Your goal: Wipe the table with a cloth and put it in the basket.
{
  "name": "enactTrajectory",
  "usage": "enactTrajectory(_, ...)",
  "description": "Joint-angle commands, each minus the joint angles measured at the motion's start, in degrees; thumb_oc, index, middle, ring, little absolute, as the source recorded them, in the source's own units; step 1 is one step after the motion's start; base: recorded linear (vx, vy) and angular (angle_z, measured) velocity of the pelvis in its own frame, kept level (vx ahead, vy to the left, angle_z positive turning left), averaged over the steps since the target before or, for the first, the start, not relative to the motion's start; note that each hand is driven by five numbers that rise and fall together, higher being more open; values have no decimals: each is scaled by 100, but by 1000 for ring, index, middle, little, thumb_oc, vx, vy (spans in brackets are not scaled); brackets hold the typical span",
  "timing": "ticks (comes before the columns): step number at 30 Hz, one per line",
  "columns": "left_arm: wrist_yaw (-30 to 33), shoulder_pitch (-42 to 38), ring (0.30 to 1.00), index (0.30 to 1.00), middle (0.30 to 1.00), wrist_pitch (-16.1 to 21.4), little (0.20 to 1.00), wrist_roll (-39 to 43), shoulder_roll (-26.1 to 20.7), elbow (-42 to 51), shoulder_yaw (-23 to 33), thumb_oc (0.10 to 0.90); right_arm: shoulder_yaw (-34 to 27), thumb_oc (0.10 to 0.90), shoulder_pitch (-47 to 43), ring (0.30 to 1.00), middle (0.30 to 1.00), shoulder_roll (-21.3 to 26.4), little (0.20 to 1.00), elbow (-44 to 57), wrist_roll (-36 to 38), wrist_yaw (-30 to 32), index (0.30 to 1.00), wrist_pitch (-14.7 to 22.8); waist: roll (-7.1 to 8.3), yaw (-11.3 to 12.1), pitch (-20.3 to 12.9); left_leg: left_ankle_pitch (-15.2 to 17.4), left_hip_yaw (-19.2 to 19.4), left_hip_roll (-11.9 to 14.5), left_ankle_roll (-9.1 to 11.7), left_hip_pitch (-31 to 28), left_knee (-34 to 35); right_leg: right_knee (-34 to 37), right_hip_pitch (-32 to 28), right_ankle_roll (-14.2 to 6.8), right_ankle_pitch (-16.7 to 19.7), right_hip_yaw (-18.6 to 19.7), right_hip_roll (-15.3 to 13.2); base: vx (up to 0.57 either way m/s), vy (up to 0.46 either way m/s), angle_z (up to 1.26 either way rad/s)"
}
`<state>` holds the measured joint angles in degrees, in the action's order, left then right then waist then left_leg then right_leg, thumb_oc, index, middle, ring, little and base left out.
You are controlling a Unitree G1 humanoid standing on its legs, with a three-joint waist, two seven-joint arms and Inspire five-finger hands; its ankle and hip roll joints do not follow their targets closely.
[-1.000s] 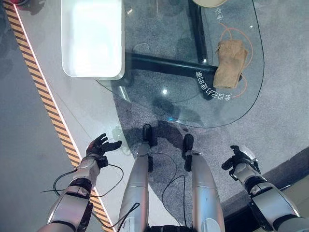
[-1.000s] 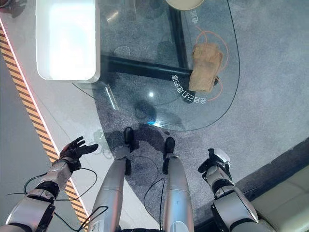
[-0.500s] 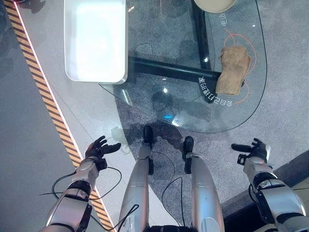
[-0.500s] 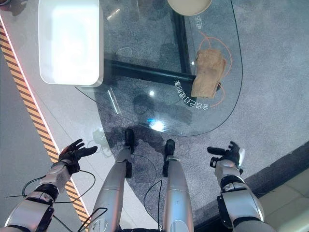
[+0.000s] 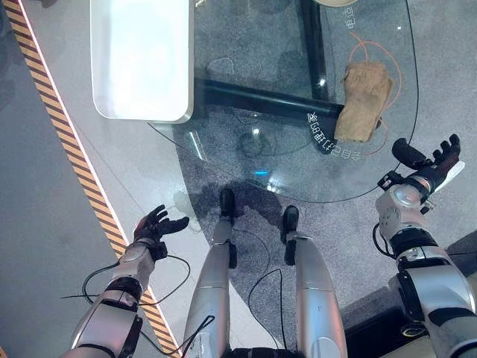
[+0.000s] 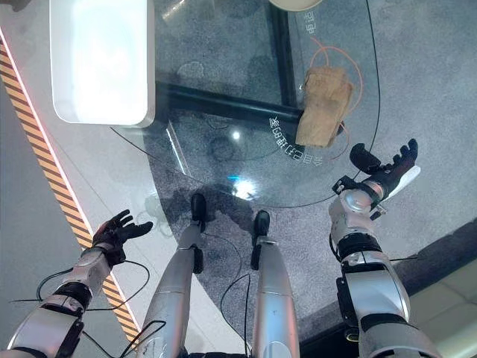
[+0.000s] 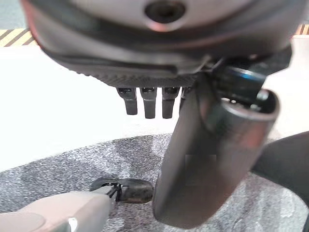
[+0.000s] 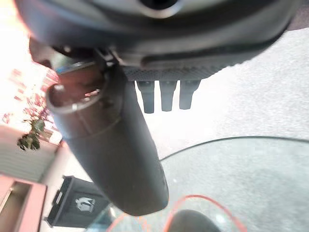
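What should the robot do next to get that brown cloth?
Probably reach the right hand forward and down onto the cloth. That hand is open beside the glass table and holds nothing, while the cloth lies untouched near the table's edge.

Left hand (image 5: 153,226) hangs low with fingers spread; right hand (image 5: 426,168) is raised, fingers straight.
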<state>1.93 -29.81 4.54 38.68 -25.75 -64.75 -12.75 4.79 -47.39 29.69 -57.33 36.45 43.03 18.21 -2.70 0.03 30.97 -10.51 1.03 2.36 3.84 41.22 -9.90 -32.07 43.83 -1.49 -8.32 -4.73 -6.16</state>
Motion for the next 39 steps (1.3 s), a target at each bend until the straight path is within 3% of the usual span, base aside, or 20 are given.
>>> enactTrajectory(1, 76, -25, 900, 900, 900, 193, 900, 263, -197, -310, 35, 800, 21, 800, -112, 900, 900, 796, 900, 393, -38, 497, 900, 656, -12, -6, -117, 1051, -23, -112, -87, 9, -967, 1037, -209, -214, 710, -115, -77, 0, 0, 0)
enactTrajectory(8, 28, -73, 900, 900, 900, 125, 900, 305, -223, -257, -40, 800, 516, 800, -498, 900, 900, 728, 900, 968, -150, 515, 900, 385, -46, 25, -117, 1023, -18, -130, -78, 5, -901, 1095, -221, -200, 702, -144, -100, 0, 0, 0)
enactTrajectory(14, 13, -4, 900, 900, 900, 154, 900, 233, -149, -196, -33, 800, 990, 800, -683, 900, 900, 510, 900, 1558, -657, 275, 900, -370, -54, 66, -117, 986, 12, -146, -75, -60, -814, 1160, -281, -179, 704, -163, -112, 4, 4, 2)
enactTrajectory(22, 18, 50, 900, 900, 900, 198, 900, 124, -22, -183, -38, 800, 1332, 800, -698, 900, 900, 167, 900, 1676, -828, 346, 900, -943, -104, 130, -117, 966, 43, -187, -84, -120, -769, 1163, -335, -139, 675, -189, -129, 9, 7, 3)
enactTrajectory(28, -3, 72, 900, 900, 900, 245, 900, 110, 61, -195, -93, 800, 1517, 800, -837, 900, 900, 47, 900, 1486, -1156, 842, 900, -1285, -187, 167, -117, 956, 75, -208, -88, -141, -759, 1172, -343, -128, 683, -195, -165, 0, 0, 0)
enactTrajectory(39, 62, 116, 900, 900, 900, 296, 900, 159, 206, -156, -210, 800, 1454, 800, -824, 900, 900, 6, 900, 1092, -1848, 1794, 900, -1443, -249, 155, -117, 977, 91, -218, -108, -134, -805, 1104, -300, -148, 693, -135, -142, 2, 2, 1)
